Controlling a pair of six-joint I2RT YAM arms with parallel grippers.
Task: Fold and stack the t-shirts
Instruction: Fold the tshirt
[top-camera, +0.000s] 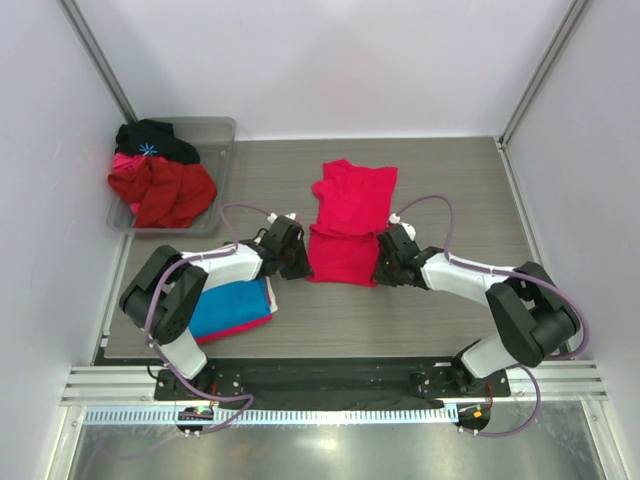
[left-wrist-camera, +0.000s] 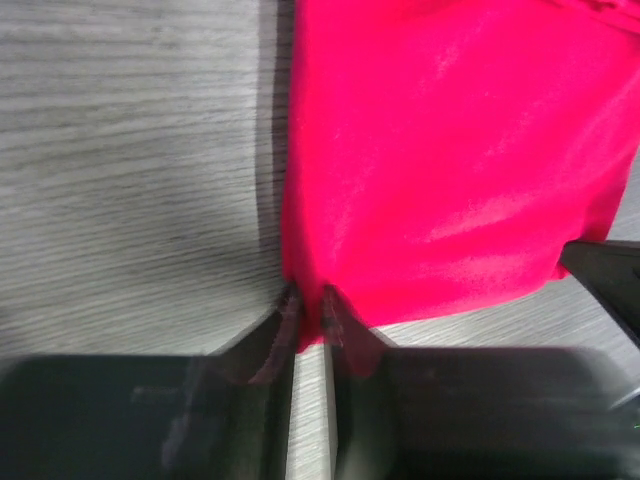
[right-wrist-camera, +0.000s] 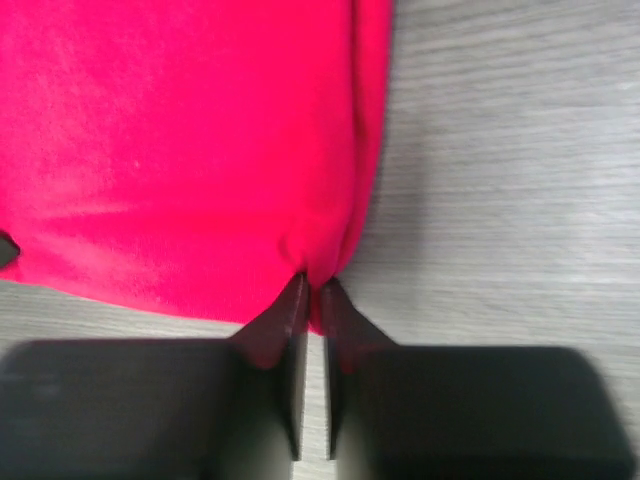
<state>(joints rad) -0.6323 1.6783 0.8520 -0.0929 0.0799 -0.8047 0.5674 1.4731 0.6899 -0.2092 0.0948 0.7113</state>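
Note:
The crimson-pink t-shirt (top-camera: 350, 215) lies partly folded in the middle of the table, its near part doubled over. My left gripper (top-camera: 301, 262) is shut on the shirt's near left edge; the left wrist view shows the cloth (left-wrist-camera: 450, 150) pinched between the tips of the gripper (left-wrist-camera: 308, 300). My right gripper (top-camera: 384, 262) is shut on the near right edge; the right wrist view shows the cloth (right-wrist-camera: 180, 140) pinched in the gripper (right-wrist-camera: 312, 285). A folded blue t-shirt (top-camera: 230, 303) lies at the near left on a pink-red one (top-camera: 248, 328), of which only an edge shows.
A grey tray (top-camera: 222, 130) at the far left holds a heap of dark red (top-camera: 165, 190) and black (top-camera: 155, 138) clothes. White walls and metal posts close in the table on three sides. The arms' cables arch over the table near both grippers.

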